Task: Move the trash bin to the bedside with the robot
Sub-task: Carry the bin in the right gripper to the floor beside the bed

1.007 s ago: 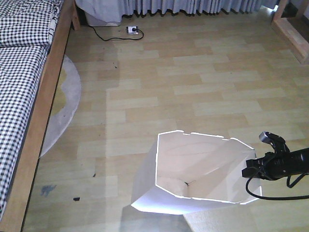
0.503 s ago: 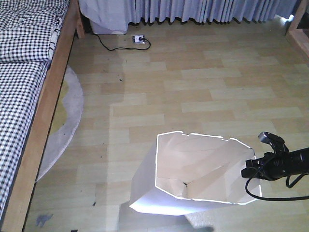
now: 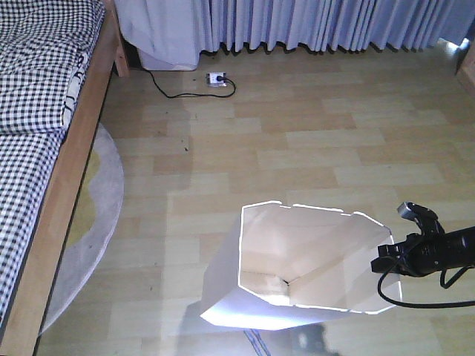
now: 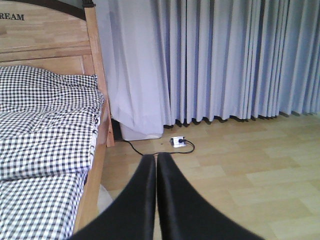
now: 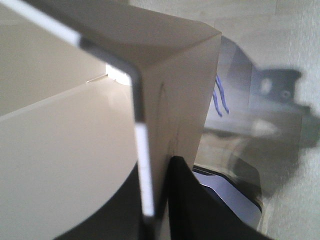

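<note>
White plastic trash bin is held tilted in the right gripper, off the wood-laminate floor, low centre in the front view. It is well apart from the bed at far left, with a grey round rug on the floor between them, beside the frame. The bin is not yet at the bedside.

Right gripper sits at the bin's right rim. In the wrist view one black finger is outside the wall and the other inside, with the thin wall pinched between them (closed to wall thickness, as far as the blur allows). Probable reason for the rim pinch: the bin is too wide to span, and the wall is the only thin edge on offer, so the base can carry the bin along as it drives.

Left gripper has its fingers pressed together and holds nothing. It points forward over the floor toward the curtains and power strip (out of the load's way, I judge).

Risks: the wall may flex or slip in the pinch, and the bin may drop. Next: bring the bin leftward to the bed frame.
</note>
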